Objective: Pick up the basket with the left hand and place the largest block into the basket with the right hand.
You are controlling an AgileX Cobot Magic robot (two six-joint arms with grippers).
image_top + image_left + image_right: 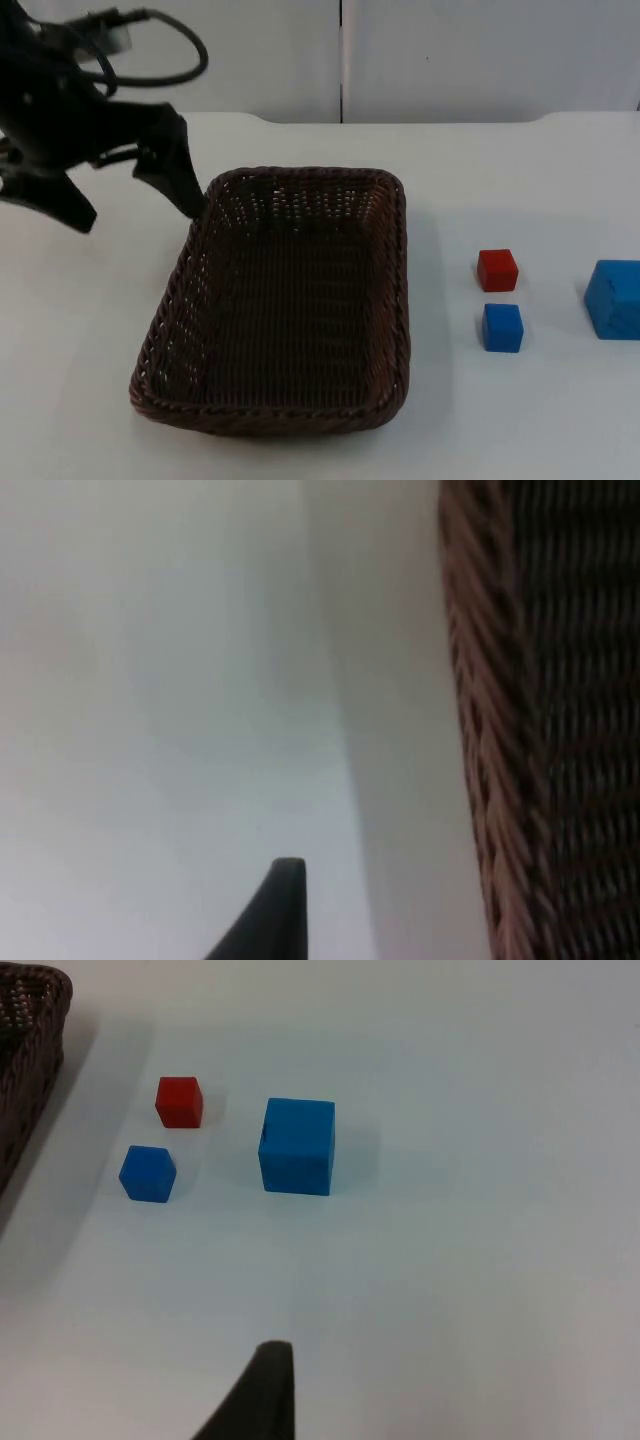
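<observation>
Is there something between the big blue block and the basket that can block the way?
The small red block and small blue block sit on the table between the large blue block and the basket; carrying it above them should avoid both.

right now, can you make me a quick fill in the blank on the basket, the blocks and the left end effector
1. The woven basket holds ____ blocks.
2. The largest block is coloured ____.
3. The small blue block sits right beside a ____ block of about the same size.
4. The left end effector is at the basket's far ____ corner as the top view shows it.

Missing words: no; blue; red; left
</observation>
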